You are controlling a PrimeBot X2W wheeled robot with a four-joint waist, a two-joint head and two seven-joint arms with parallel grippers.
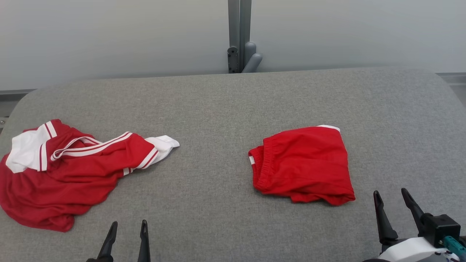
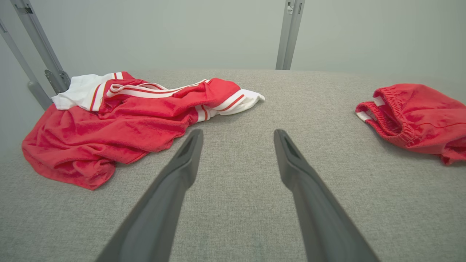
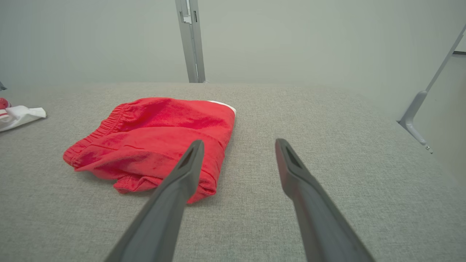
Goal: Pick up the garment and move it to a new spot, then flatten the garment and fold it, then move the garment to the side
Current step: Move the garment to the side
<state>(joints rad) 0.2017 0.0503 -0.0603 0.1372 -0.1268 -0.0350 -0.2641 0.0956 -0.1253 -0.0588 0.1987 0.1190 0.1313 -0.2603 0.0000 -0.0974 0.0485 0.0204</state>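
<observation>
On the grey fabric-covered counter (image 1: 218, 109) lie 2 red garments, well apart. Left of centre is a red jersey (image 1: 72, 171) with a white collar and white-striped trim, crumpled, 1 sleeve thrown out toward the middle. It lies heaped and twisted; no pick-up, flattening or folding is evident on it. Right of centre is a pair of red shorts (image 1: 305, 163) with an elastic waistband, lying in a compact, roughly square fold, waistband facing the jersey. Despite that tidy shape, this is, in my judgement, the garment awaiting the task, though this cannot be confirmed.

The left gripper (image 1: 129, 222) sits at the near edge, just right of the jersey's hem. Its 2 fingers (image 2: 174, 182) are spread wide with nothing between them but bare counter. The right gripper (image 1: 390, 192) sits at the near right, close to the shorts' near corner, likewise spread wide and empty. In the right wrist view 1 finger overlaps the shorts in line of sight only, and contact cannot be established. Both appear parked clear of the cloth, which leaves either arm free to approach.

Containers: none noted; both garments rest directly on the counter. Beyond the far edge stand a plain grey wall (image 1: 109, 36) and a metal post (image 1: 239, 36).
</observation>
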